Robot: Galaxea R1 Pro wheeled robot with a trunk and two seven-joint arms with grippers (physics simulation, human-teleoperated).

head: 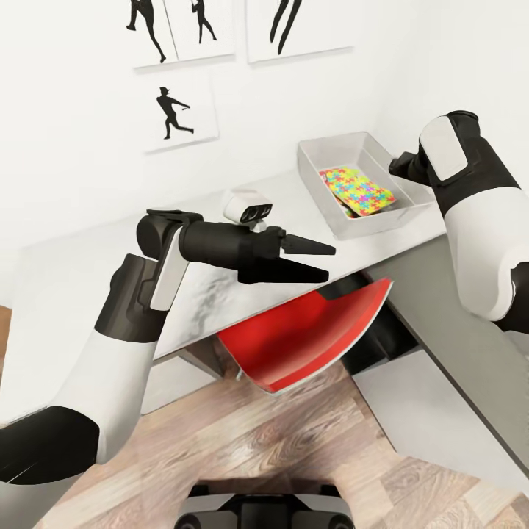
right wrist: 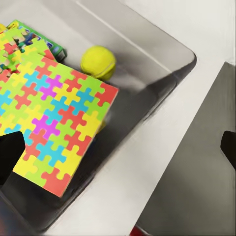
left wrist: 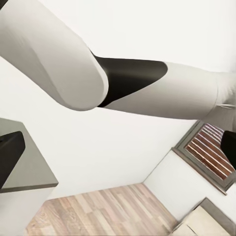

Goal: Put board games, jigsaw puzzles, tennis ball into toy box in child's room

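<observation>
With a jigsaw puzzle and the tennis ball already lying in the toy box at the worktop's far corner, the left claw hangs wide open and empty, the right one's state unclear, so fetching remaining games seems next

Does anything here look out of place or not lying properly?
Yes. In the light grey toy box, the multicoloured jigsaw panel lies tilted on a green-edged game box, its corner up on the box's side. The yellow-green tennis ball rests beside it.
</observation>
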